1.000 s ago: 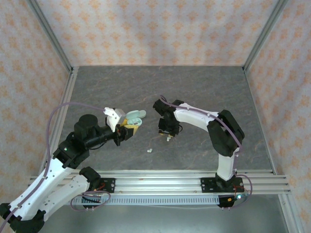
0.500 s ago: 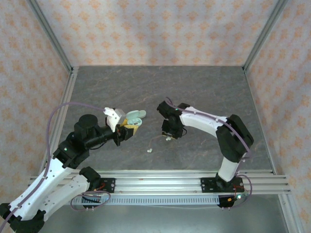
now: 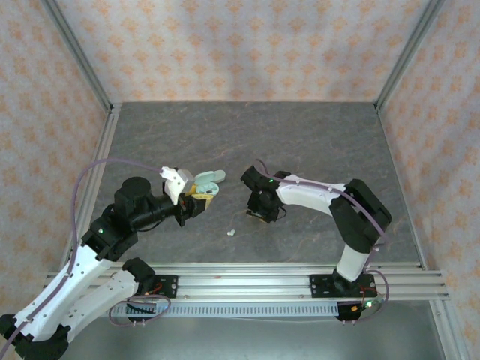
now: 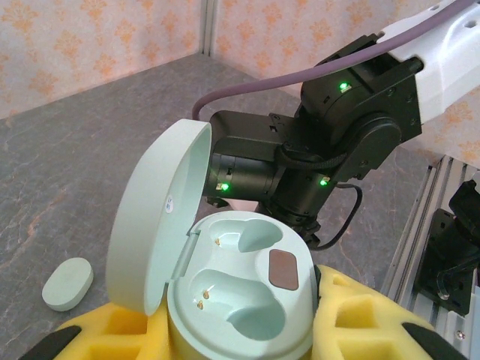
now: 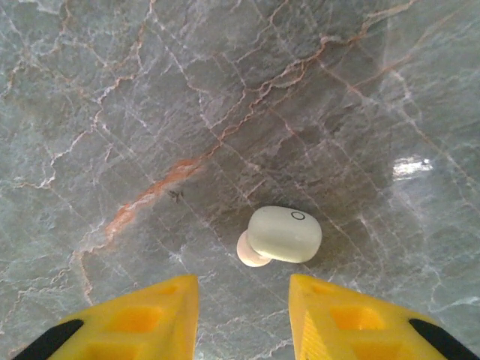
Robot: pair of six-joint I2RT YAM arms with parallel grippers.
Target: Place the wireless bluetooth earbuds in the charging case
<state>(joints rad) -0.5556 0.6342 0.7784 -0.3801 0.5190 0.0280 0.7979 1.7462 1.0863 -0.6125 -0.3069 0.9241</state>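
My left gripper (image 4: 238, 334) is shut on the pale green charging case (image 4: 247, 300), with its yellow pads (image 4: 367, 319) on either side. The case's lid (image 4: 154, 217) stands open and both wells are empty. From above, the case (image 3: 204, 184) sits at the left gripper (image 3: 197, 198), left of centre. My right gripper (image 3: 260, 214) points down at the table, and its yellow fingers (image 5: 150, 315) are open. One white earbud (image 5: 283, 235) lies on the table just beyond those fingertips, touching neither. A second earbud (image 3: 231, 233) lies nearer the front.
A small pale oval piece (image 4: 67, 283) lies on the grey marble table (image 3: 315, 142) behind the held case. The right arm's black wrist (image 4: 322, 150) hangs to the right of the case. The aluminium rail (image 3: 247, 281) runs along the near edge, and patterned walls enclose the other sides.
The right arm's elbow swung right and its wrist settled low over the earbud, which the gripper now covers from above. The left arm and the case have not moved.
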